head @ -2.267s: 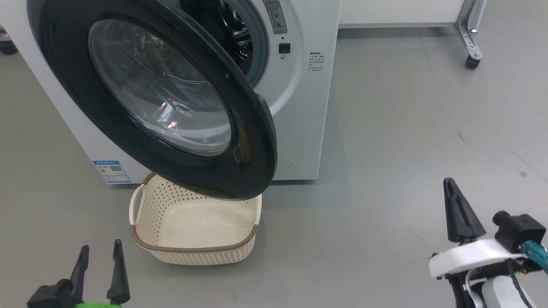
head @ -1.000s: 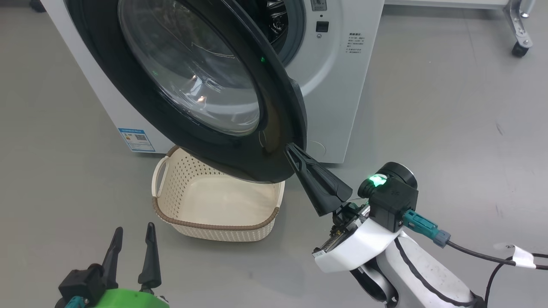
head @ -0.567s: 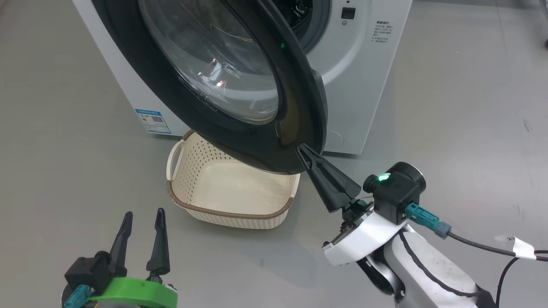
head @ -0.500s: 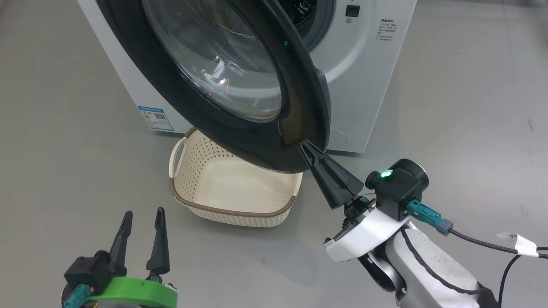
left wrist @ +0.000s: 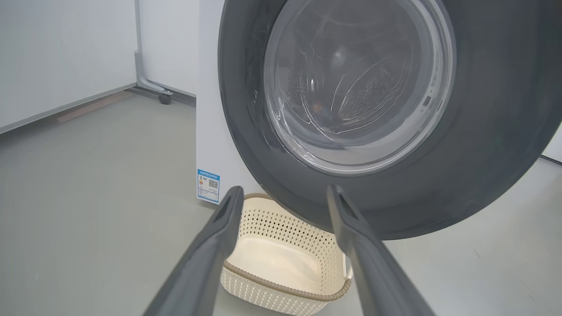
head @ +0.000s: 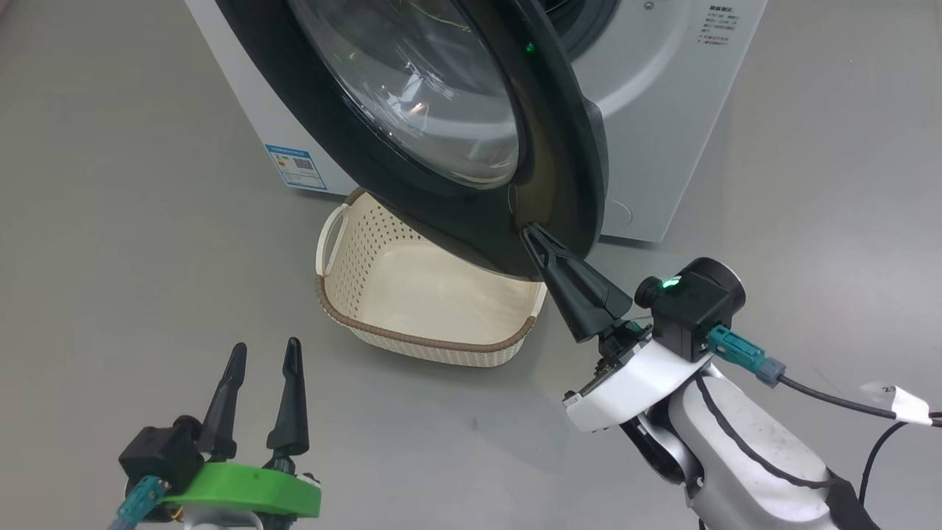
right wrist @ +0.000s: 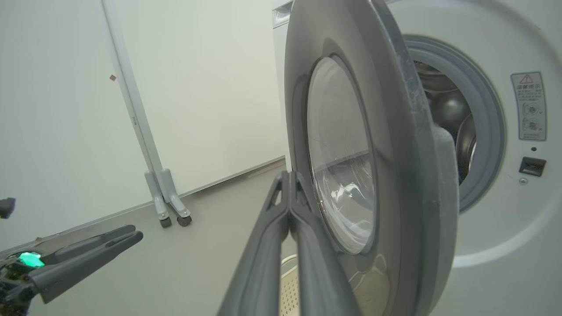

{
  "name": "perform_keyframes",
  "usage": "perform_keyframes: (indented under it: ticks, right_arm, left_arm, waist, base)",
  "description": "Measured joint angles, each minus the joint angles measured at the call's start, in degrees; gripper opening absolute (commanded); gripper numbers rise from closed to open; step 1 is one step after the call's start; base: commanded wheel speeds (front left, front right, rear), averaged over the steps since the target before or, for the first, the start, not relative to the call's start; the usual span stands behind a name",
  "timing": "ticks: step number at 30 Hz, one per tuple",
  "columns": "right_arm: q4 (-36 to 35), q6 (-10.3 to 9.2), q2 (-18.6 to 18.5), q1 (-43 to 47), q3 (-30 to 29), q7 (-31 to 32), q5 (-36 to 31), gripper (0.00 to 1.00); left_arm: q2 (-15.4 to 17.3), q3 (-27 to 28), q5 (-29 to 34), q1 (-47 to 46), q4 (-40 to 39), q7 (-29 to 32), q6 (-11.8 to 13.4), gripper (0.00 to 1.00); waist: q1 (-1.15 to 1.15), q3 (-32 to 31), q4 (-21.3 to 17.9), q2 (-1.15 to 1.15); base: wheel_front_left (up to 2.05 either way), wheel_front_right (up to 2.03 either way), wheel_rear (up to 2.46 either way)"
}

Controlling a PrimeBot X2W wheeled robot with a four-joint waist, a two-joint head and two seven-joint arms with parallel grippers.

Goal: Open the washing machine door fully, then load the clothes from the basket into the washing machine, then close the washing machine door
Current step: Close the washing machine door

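The floor [head: 110, 221] is smooth and grey, and the big white washing machine [head: 662, 132] stands on it. The washing machine door [head: 441, 213] hangs partly open in front of the machine. The right gripper [head: 530, 232] points up at the door. Its two dark fingers are pressed together into one tip. That tip sits right at the low edge of the door's black rim and looks like it touches it. In the right wrist view, the tip [right wrist: 287, 175] is just beside the front of the door.

The left gripper [head: 265, 344] is low and well apart from the door, with its fingers spread. The basket [head: 441, 352] sits on the floor under the door, between the two grippers.

A little over two seconds ago, the right gripper was far off to the side, away from the door. Now it is at the rim. The head camera has moved too, so the whole picture has shifted.

The door is round, with a wide shiny black rim and clear bulging glass. A blue label [head: 296, 163] is stuck low on the machine.
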Motion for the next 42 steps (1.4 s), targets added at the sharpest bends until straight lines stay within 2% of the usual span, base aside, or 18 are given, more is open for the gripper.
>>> perform_keyframes:
  ticks: [22, 42]
  right_arm:
    - [1.0, 0.00, -3.1, -3.2, -4.2, 0.0, 0.0, 0.00]
    - [0.7, 0.19, -5.2, -8.5, -8.1, 0.0, 0.0, 0.00]
  left_arm:
    - [-0.1, -5.1, -3.2, -2.4, -3.4, 0.0, 1.6, 1.00]
    - [-0.2, -6.4, -5.7, -3.5, -6.0, 0.0, 3.8, 1.00]
  waist:
    - [0.00, 6.2, 3.0, 0.00]
    - [0.00, 12.8, 4.6, 0.00]
  base:
    - [0.00, 0.00, 0.00]
    - [0.00, 0.00, 0.00]
